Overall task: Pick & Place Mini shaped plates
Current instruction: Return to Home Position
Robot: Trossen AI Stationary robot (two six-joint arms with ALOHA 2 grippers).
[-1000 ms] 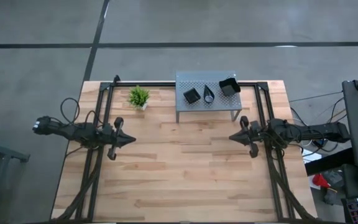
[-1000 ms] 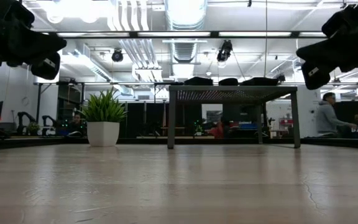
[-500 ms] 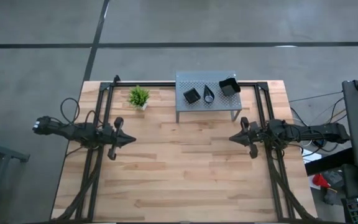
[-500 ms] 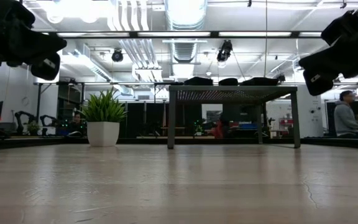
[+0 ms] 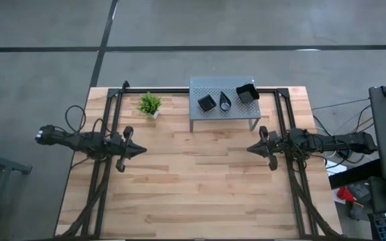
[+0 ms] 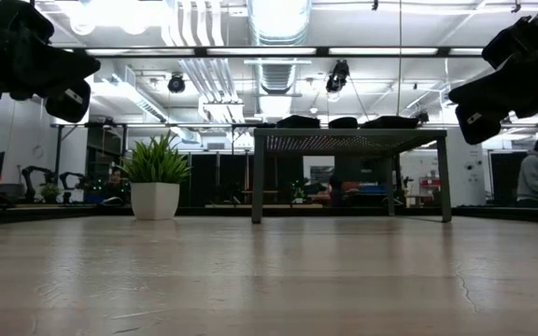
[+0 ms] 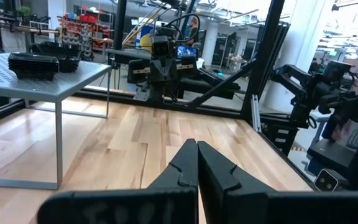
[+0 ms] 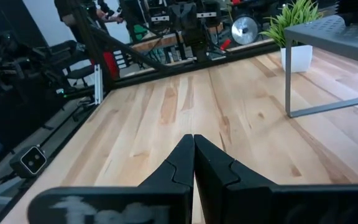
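Three small black dishes rest on top of the grey perforated shelf (image 5: 222, 100) at the table's far side: a square one (image 5: 207, 102), a teardrop one (image 5: 225, 101) and a deeper square one (image 5: 246, 93). In the left wrist view they show as a dark stack (image 7: 42, 62) on the shelf top. My left gripper (image 5: 143, 150) hovers shut and empty above the table's left half. My right gripper (image 5: 249, 148) hovers shut and empty above the table's right half, near the shelf's right leg.
A small green potted plant (image 5: 150, 104) stands left of the shelf at the far side. Black frame rails run along the table's left and right sides. The wooden tabletop (image 5: 193, 187) lies bare between the grippers and toward the near edge.
My right gripper has sunk slightly in the low view; the dishes stand as before.
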